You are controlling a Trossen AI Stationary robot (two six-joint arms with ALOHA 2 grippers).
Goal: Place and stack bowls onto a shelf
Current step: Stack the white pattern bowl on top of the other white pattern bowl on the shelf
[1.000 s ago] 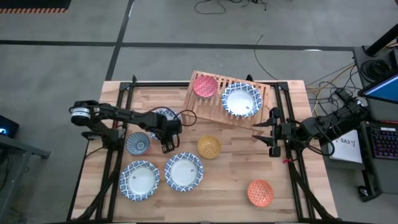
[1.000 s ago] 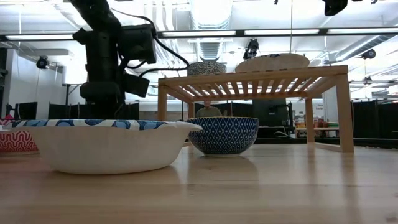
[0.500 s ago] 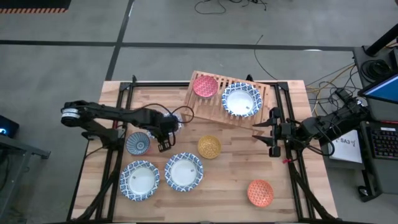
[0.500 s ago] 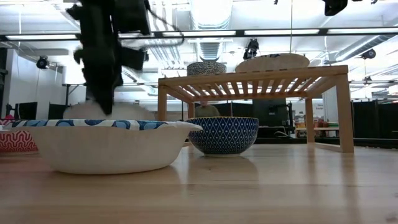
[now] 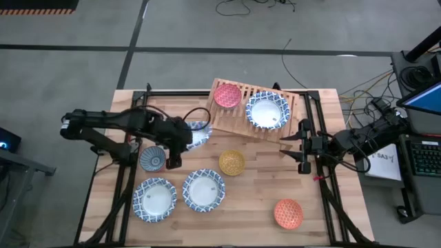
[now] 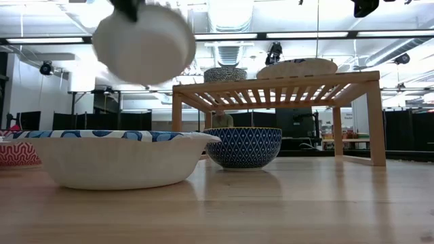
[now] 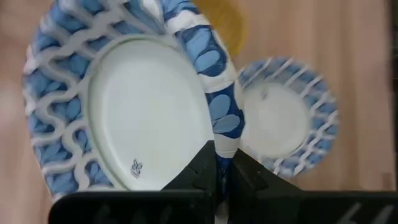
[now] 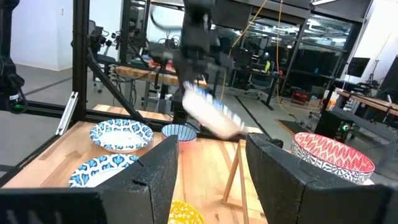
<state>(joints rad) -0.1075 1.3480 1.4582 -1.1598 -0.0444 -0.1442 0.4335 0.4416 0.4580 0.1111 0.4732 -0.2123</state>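
Note:
My left gripper [image 5: 186,136] is shut on a wide blue-and-white bowl [image 5: 199,134], raised above the table just left of the wooden slat shelf [image 5: 289,103]; in the low view this bowl [image 6: 144,44] hangs high and tilted. On the shelf sit a pink-red bowl [image 5: 227,94] and a wide blue-and-white bowl [image 5: 267,110]. On the table stand a small blue-patterned bowl [image 5: 152,158], a yellow bowl [image 5: 232,162], two wide bowls [image 5: 154,199] [image 5: 203,189] and an orange bowl [image 5: 288,213]. My right gripper [image 5: 301,146] waits open at the table's right edge. My left gripper [image 7: 222,163] pinches the wide bowl's rim [image 7: 222,127] between its two fingers, one finger on the inner wall and one on the outer. The bowl is lifted clear of the table and tilted, its white underside [image 7: 146,118] showing in the low view.
The shelf's left and near slats [image 5: 231,120] are bare beside the two bowls on it. Bare planks [image 5: 262,186] lie between the yellow and orange bowls. Black frame rails [image 5: 324,193] run along the table's left and right sides. Under the shelf the low view shows room [image 6: 319,146].
My left gripper has risen from the table with the wide bowl in its hold. The bowl, which lay on the planks a second ago, is now lifted clear, tipped, and high in the low view. My right arm has kept still.

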